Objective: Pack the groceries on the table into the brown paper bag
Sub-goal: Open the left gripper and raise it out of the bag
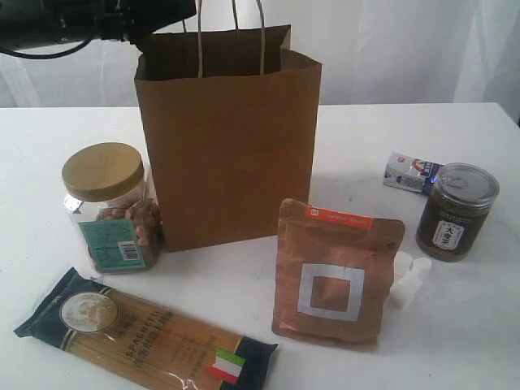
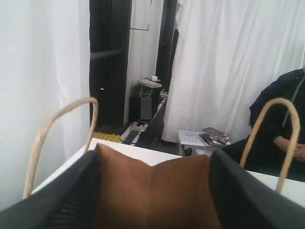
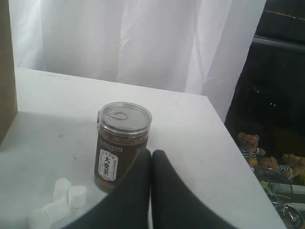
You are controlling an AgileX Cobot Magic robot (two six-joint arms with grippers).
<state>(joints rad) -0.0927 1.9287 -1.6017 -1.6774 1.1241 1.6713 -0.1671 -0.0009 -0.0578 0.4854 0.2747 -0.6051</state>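
— Copper shows near the front: what is laid there?
— A pouch of that colour is set at the front right of the white surface, with marshmallows just beside its right edge. At front left a spaghetti packet is laid flat and slantwise, its flag end turned toward the middle.
— And what is found behind those?
— A nut jar is stood upright at left, just beside the bag at its lower left corner; whether the two touch cannot be told. At right a dark jar is stood upright with its lid on, and a carton is laid just behind it.
— Where is the bag placed?
— It is stood upright and open at mid-surface, behind the pouch, and is taller than everything around it. Its contents cannot be seen.
— How is the left end effector held?
— The left end effector is held over the bag's mouth, released. Its fingers are spread wide, and only the brown inner wall is seen between them. The handles are seen to either side. In the exterior view only a dark arm is seen, above the bag's left side.
— And the right one?
— The right end effector is clenched, its fingers pressed together on nothing. It is held well above the surface, near the dark jar and the marshmallows.
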